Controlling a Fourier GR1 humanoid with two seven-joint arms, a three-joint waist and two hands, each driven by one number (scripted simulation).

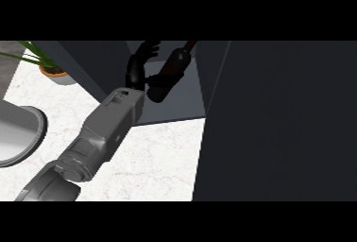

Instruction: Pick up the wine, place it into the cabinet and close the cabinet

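The wine bottle (172,68) is dark with a reddish top and leans with its neck up and to the right, inside the open cabinet (174,111). My left hand (137,71) sits just left of the bottle at the end of the grey forearm, which rises from the lower left. Its thumb curls round the bottle's lower body, while the fingers (148,49) arch above. The bottle's base hangs a little over the grey cabinet floor. My right hand does not show.
The open cabinet door (279,123) is a big dark panel filling the right side. A potted plant (53,70) stands at the back left of the white marble counter (160,160). A grey round basin (17,134) lies at the left edge.
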